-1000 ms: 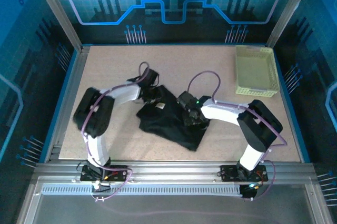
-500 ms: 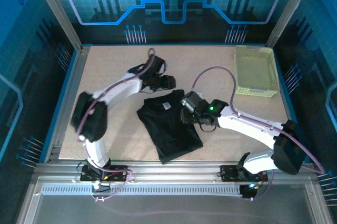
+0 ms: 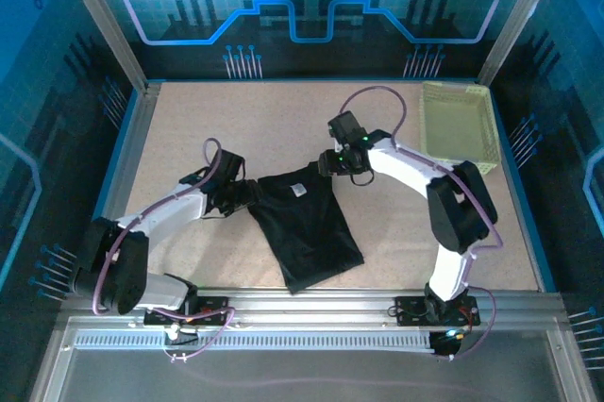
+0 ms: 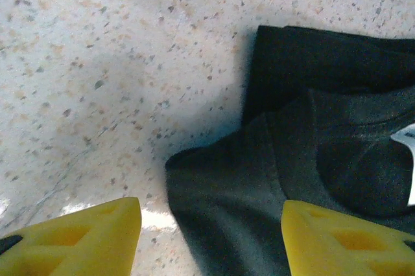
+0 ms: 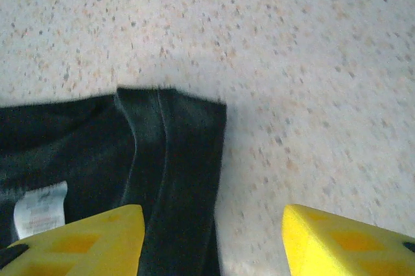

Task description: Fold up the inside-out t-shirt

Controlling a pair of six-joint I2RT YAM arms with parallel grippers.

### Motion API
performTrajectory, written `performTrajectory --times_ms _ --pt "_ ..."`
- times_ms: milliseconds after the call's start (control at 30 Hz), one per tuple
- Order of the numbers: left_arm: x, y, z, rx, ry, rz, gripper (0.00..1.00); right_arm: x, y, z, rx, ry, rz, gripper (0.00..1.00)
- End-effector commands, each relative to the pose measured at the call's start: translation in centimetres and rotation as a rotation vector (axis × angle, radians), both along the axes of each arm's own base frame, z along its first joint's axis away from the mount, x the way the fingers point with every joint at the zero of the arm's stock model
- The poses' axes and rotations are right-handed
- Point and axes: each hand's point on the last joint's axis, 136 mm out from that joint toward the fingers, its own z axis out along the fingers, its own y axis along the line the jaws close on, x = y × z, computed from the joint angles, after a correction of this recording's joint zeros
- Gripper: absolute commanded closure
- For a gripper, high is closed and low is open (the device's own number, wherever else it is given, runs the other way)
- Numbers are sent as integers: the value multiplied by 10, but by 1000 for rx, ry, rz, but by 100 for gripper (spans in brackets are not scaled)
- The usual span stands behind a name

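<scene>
top / t-shirt (image 3: 304, 225): black, flat on the desk (image 3: 179, 128), centre of frame, long axis running to lower right; white label (image 3: 297, 191) near its upper edge
top / left hand (image 3: 234, 196): at the shirt's upper-left corner, arm stretched low over the desk
top / right hand (image 3: 332, 164): at the shirt's upper-right corner
top / basket (image 3: 460, 128): pale yellow-green, upper right of frame, well apart from the shirt
left wrist / left hand: spread wide; yellow fingers (image 4: 78, 237) in the bottom corners, one over bare desk, the other over cloth
left wrist / t-shirt: right half of frame, stacked layers, a corner lying loose between the fingers; label at the right edge
right wrist / right hand: spread wide, fingers (image 5: 84, 237) in the bottom corners
right wrist / t-shirt: lower left of frame, stitched band ending in a square corner between the fingers; label at lower left; speckled desk across top and right
</scene>
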Motion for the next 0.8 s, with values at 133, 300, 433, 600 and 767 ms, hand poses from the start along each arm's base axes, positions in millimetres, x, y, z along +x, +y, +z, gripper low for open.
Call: performTrajectory --times_ms 133,300,433,600,767 --pt "23 -16 -13 -68 -30 -21 42 23 19 -19 36 51 45 40" --pt "36 -26 -23 -82 -5 -50 46 27 26 -35 40 95 47 39" --pt "49 -34 -19 -106 -27 -59 66 27 25 -42 27 112 47 45" --pt "65 -41 -1 -121 -76 -84 88 26 22 -32 8 77 48 76" --pt "77 -47 37 -153 -189 -108 100 23 17 -3 -24 -11 54 93"
